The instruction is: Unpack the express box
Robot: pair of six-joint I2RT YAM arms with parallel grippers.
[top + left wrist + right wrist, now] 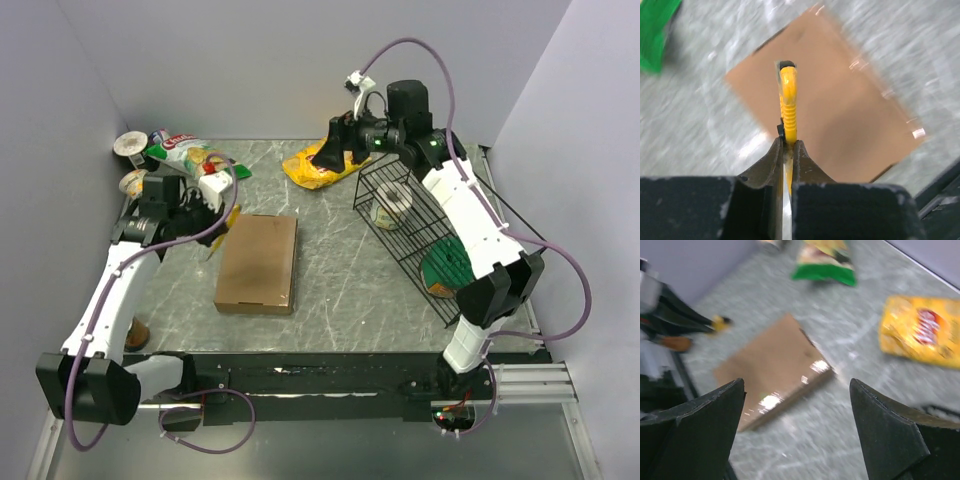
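Observation:
The express box [257, 262] is a flat brown cardboard mailer lying closed on the table, left of centre. My left gripper [220, 224] hovers at its far left corner, shut on a yellow utility knife [788, 97] that points out over the box's lid [840, 110]. My right gripper [323, 158] is at the back, above a yellow chip bag [315, 168], and stands open and empty [797, 385]. In the right wrist view, the box [772, 362] lies below and beyond the fingers.
A black wire basket [405, 235] lies tipped at the right, holding a tape roll [392, 200] and a green round thing [445, 268]. A green snack bag [185, 152] and cups [130, 146] crowd the back left corner. Grey walls enclose three sides.

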